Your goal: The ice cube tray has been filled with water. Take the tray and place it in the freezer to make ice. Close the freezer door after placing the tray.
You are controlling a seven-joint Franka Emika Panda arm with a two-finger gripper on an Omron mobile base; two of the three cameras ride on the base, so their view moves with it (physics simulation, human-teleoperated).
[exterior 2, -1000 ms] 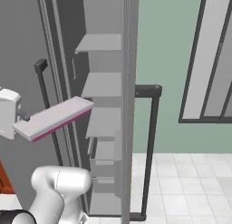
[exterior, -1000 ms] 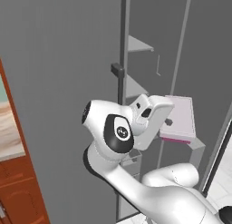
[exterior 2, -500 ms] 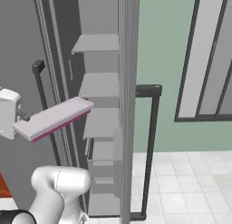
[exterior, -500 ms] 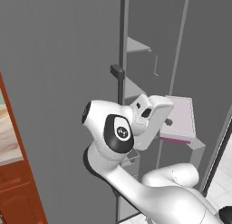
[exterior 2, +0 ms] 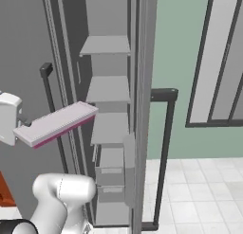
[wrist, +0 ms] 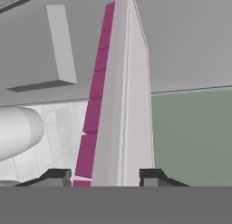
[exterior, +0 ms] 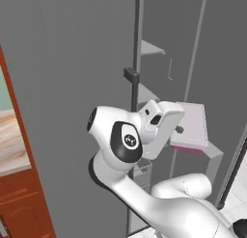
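The gripper (wrist: 105, 177) is clamped on the ice cube tray (exterior 2: 58, 122), one finger on each face. The tray hangs in the air, apparently just short of the freezer (exterior 2: 109, 129) shelves at its 3 o'clock.

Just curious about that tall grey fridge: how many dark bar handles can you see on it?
2. One dark handle stands behind the ice cube tray on the left; the other dark handle runs down the open freezer door on the right. More may be hidden.

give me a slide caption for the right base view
Robot arm's fingers hold the ice cube tray level before the open freezer's grey shelves.
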